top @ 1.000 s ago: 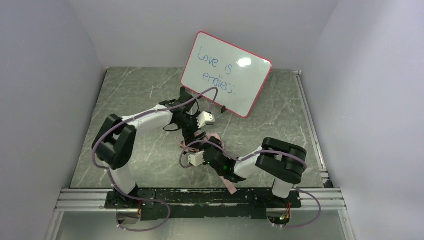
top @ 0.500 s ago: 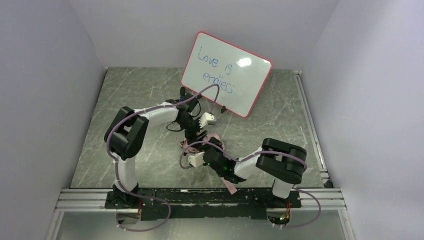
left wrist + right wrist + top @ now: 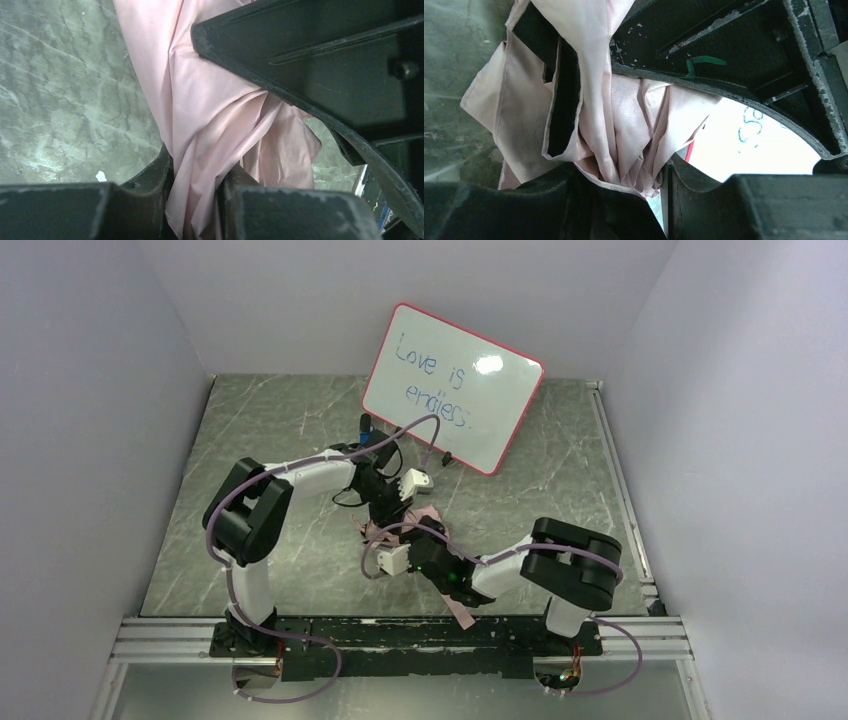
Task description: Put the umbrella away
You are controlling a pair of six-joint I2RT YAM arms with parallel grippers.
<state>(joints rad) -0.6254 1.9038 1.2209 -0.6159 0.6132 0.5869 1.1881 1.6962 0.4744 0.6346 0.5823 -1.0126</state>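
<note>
Both arm bases sit on the rail (image 3: 400,636) at the near edge. The right arm is folded low: its elbow is out to the right and its forearm runs left and slightly away across the surface (image 3: 270,430), ending at the right gripper (image 3: 408,543) near the centre. In the right wrist view its fingers (image 3: 704,45) are clamped on a bunch of pink folds, with a black strip showing among them. The umbrella (image 3: 429,514) is collapsed and crumpled at mid-surface, caught between the two grippers. A pink end (image 3: 461,613) pokes out under the right forearm close to the rail; can't tell which part that is. The left arm rises from its base, its elbow is bent high on the left, and its forearm reaches right. Its wrist pitches down, so the left gripper (image 3: 390,508) sits just beyond the right one. In the left wrist view its fingers (image 3: 300,60) are closed tight on gathered pink fabric, with marbled surface visible beside it. At the far side, a red-framed whiteboard (image 3: 455,390) with blue handwriting leans tilted against the back wall, apart from both arms.
</note>
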